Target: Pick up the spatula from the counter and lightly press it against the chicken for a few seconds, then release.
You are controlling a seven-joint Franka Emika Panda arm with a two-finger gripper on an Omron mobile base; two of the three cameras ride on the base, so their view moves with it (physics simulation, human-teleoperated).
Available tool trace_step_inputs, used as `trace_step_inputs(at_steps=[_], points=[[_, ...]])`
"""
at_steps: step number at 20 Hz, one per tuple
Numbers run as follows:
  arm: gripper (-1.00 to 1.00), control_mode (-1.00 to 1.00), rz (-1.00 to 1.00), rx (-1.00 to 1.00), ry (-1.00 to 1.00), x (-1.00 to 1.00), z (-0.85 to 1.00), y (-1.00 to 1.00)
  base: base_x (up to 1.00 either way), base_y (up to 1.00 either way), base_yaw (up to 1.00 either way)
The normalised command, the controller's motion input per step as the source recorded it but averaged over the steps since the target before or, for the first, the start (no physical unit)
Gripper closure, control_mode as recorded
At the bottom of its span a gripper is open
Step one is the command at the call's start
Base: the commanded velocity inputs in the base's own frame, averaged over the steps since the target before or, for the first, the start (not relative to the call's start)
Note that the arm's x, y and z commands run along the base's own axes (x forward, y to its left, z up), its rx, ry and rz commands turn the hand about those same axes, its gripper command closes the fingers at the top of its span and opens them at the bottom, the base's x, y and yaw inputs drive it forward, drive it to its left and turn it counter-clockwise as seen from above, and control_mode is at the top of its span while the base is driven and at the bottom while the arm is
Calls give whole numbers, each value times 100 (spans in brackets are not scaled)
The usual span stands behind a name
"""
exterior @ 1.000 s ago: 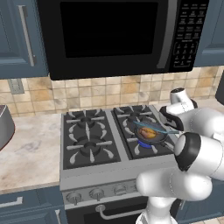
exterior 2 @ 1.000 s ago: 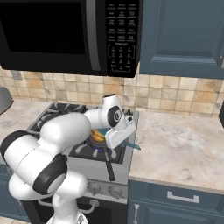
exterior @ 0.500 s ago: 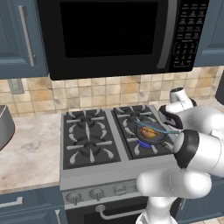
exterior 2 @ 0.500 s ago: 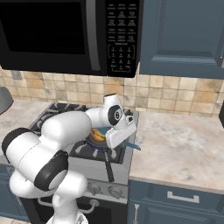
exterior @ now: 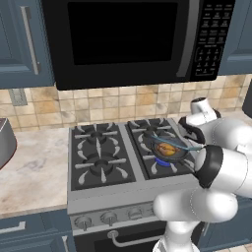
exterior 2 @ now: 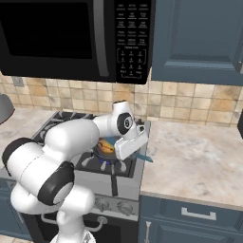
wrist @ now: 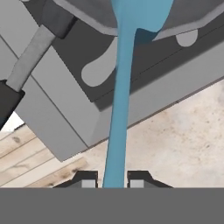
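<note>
Your gripper (wrist: pixel 113 180) is pinched tight on the blue spatula (wrist: pixel 120 109). The hand view gives you this most plainly: the two dark fingertips (wrist: pixel 138 177) sit on either side of the handle's near end, and the handle runs straight away from them. It widens into the blade at the far end, over the rim of the pan (wrist: pixel 183 13). Off to one side of the handle, further out from the fingers, you can see the pan handle (wrist: pixel 31 57), a grey stem that turns into a black grip. Directly below the fingers lies the marbled counter (wrist: pixel 188 127), beside the front corner of the stove (wrist: pixel 65 127).

The base views give you what the blade is aimed at. From the left, the chicken (exterior: pixel 169 150) is an orange piece lying in the pan on the front right burner, just ahead of the hand. The spatula (exterior: pixel 179 143) crosses above it as a thin pale blue line. You cannot tell from here whether the blade is touching the meat or is just over it.

From the right, the white body of the hand covers the fingers. The tail of the spatula handle (exterior 2: pixel 146 158) pokes out behind them over the edge of the counter (exterior 2: pixel 199 152). The chicken (exterior 2: pixel 105 147) sits just beyond the hand on the stove side.
</note>
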Motion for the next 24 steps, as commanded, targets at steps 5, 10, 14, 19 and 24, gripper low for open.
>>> trace_step_inputs(at_steps=[5,10,14,19,24], points=[[100,-100,4,0,-9,-17,52,-4,0,0,0],[100,-100,10,1,-14,-21,75,-16,0,0,0],[100,-100,12,2,-14,-35,64,-14,0,0,0],[100,-100,14,5,-14,-32,53,-11,0,0,0],[100,-100,10,12,-9,-29,27,-2,0,0,0]])
